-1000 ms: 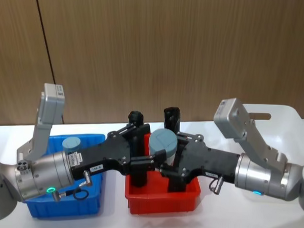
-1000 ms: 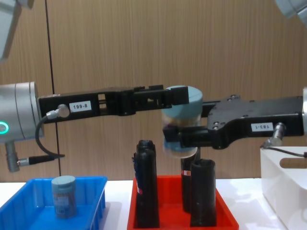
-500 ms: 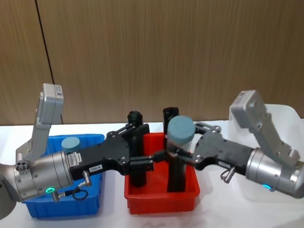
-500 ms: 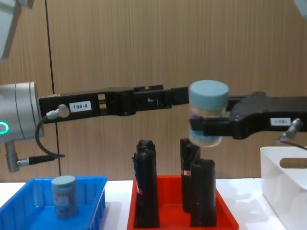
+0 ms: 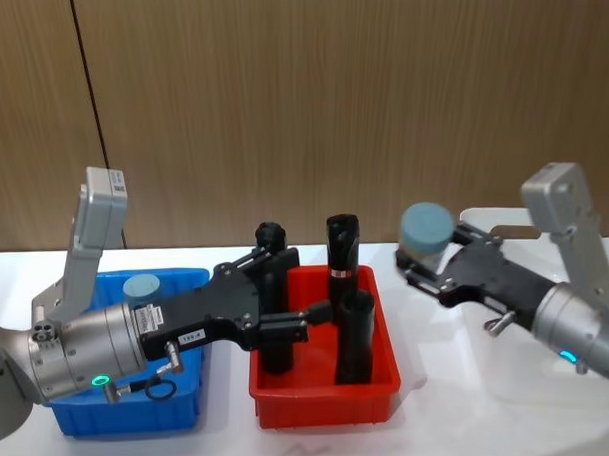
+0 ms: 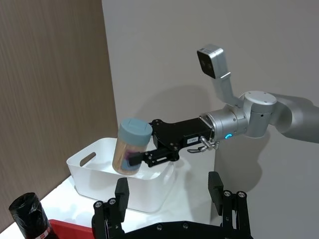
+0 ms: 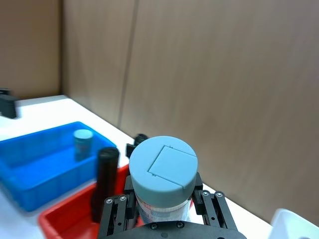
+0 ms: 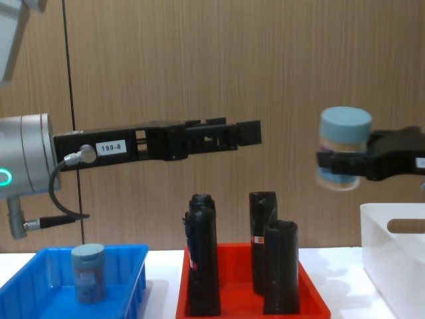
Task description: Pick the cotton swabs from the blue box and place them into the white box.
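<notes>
Fingers (image 7: 115, 211) of the right gripper (image 5: 424, 260) clenched on one jar of the cotton swabs (image 5: 428, 226), gripping the clear body beneath the grey-blue lid. A second ago held by the right gripper alone above the red tray (image 5: 323, 409). Now carried off to the robot's right, clear of the tray and the black rolls (image 5: 342, 251).

Held in the air well above the worktop (image 5: 447, 433). Higher than the rim of the white box (image 8: 388, 262) and just short of it in the chest view, not yet over the opening. Long axis close to vertical, lid up, base down, with a slight lean in the left wrist view.

Left fingers spread and empty, parked as before over the red tray.

By my reading: handover finished, carry under way. For this jar, only the last stretch over the white box and the drop remaining. Second jar (image 5: 142, 285) upright in the blue box (image 5: 178, 412), left for the next round.
</notes>
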Available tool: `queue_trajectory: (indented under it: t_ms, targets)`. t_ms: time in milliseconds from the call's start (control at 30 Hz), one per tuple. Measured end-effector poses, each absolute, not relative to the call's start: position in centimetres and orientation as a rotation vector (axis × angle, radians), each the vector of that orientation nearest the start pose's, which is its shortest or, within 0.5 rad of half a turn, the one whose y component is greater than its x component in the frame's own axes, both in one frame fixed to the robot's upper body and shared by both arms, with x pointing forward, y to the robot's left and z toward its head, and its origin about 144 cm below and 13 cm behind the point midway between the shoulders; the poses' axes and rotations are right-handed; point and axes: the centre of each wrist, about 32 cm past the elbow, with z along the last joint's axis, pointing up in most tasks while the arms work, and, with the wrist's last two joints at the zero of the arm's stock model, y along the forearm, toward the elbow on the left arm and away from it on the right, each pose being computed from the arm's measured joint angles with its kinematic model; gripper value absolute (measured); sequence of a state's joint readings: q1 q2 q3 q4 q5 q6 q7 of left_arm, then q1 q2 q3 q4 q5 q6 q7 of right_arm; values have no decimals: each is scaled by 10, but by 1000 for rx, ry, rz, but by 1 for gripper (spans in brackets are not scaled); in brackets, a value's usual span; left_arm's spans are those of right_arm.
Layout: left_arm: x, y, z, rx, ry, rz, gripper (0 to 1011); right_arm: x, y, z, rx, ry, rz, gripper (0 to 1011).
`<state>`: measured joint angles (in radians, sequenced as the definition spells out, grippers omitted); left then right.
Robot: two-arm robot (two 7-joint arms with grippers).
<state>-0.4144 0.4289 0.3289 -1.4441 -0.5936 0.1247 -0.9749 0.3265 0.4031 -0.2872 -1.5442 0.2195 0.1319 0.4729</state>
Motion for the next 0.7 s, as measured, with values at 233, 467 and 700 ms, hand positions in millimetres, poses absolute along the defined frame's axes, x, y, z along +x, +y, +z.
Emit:
queue_trajectory:
  t_ms: [233,467,700]
  targets:
    - [554,273,1241,-79,6,342,1004,537,-278,1232,-162,-171,-1001,639]
    - [554,273,1241,-79,6,342,1004,544,-291,1227,-166,-144,-1109,639]
    - [554,273,1241,-79,6,342,1004,557,-307,1218,-189,-101,-1231,639]
